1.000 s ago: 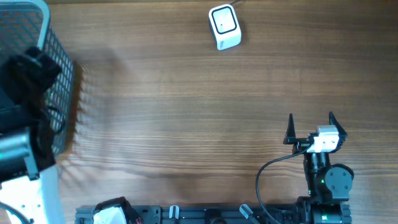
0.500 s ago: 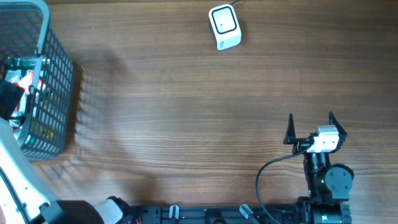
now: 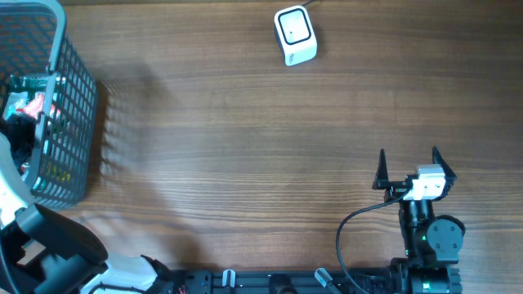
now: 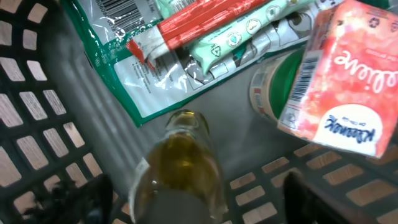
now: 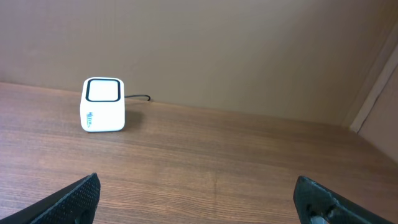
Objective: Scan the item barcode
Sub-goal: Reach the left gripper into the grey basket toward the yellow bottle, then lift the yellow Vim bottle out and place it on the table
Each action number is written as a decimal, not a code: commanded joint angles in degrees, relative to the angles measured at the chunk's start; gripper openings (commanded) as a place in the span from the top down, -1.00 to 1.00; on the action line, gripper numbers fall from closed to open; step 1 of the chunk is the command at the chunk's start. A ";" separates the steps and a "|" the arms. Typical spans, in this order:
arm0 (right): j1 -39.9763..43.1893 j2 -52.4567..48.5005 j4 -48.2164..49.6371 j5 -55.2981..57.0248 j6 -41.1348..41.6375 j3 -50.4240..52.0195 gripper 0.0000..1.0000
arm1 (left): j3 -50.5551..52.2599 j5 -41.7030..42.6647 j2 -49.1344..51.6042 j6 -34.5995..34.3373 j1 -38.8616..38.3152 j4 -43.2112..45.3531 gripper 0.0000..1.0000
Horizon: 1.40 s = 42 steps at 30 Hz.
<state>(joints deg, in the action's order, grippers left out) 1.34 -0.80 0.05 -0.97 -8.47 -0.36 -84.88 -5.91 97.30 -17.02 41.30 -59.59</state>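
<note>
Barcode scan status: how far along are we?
Done: left tool is inside the basket, straddling a bottle. In hand: nothing gripped; its jaws stand clear of the bottle. Left: grip, lift out, present it to the scanner. Right tool sits open, empty.

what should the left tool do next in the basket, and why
Probably close the left tool on the bottle: its fingers stand open on either side of it in the basket, seemingly not touching it yet.
</note>
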 commanded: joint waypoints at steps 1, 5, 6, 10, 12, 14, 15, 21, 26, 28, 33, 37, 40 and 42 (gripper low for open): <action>0.13 0.22 0.28 0.92 -0.52 0.07 -0.99 | -0.39 4.17 1.49 0.52 3.15 0.02 -0.49; 0.13 0.22 0.28 0.92 -0.55 0.07 -1.00 | 0.92 6.51 3.06 0.52 3.72 0.92 -0.35; 0.13 0.22 0.28 0.92 -0.52 0.07 -1.00 | 1.90 6.56 3.13 0.50 3.72 2.21 -0.30; 0.13 0.22 0.28 0.92 -0.55 0.07 -1.00 | 2.19 6.54 3.13 0.52 3.72 2.95 -0.09; 0.13 0.22 0.28 0.92 -0.55 0.07 -1.00 | 2.19 6.54 3.13 0.52 3.72 3.02 0.17; 0.13 0.22 0.28 0.92 -0.52 0.07 -1.00 | 1.95 6.54 3.06 0.50 3.72 3.50 0.35; 0.13 0.22 0.28 0.92 -0.55 0.07 -1.00 | 1.49 6.54 2.91 0.24 3.72 3.41 0.36; 0.13 0.22 0.31 0.92 -0.52 0.07 -1.00 | -0.02 6.54 -4.90 0.04 3.72 4.09 0.35; 0.13 0.22 0.28 0.92 -0.55 0.07 -1.00 | -0.02 6.49 -17.64 -0.15 3.72 8.26 0.33; 0.13 0.22 0.28 0.92 -0.55 0.07 -1.00 | -0.02 6.51 -22.36 -0.15 3.72 10.47 0.33; 0.13 0.22 0.28 0.90 -0.55 0.07 -1.00 | -0.02 6.54 -29.35 -1.46 2.54 12.52 0.30; 0.13 0.22 0.28 0.92 -0.52 0.07 -1.00 | -0.02 6.51 -30.95 -1.44 0.35 12.52 0.26; 0.13 0.22 0.28 0.92 -0.52 0.07 -1.00 | -0.02 6.54 -31.74 -1.46 0.04 12.81 0.26; 0.13 0.22 0.28 0.92 -0.55 0.07 -1.00 | -0.02 6.54 -31.95 -1.46 -0.35 13.64 0.27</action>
<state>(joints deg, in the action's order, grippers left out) 1.34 -0.80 0.05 -0.97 -8.47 -0.36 -83.53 0.14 67.22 -17.93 41.60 -47.64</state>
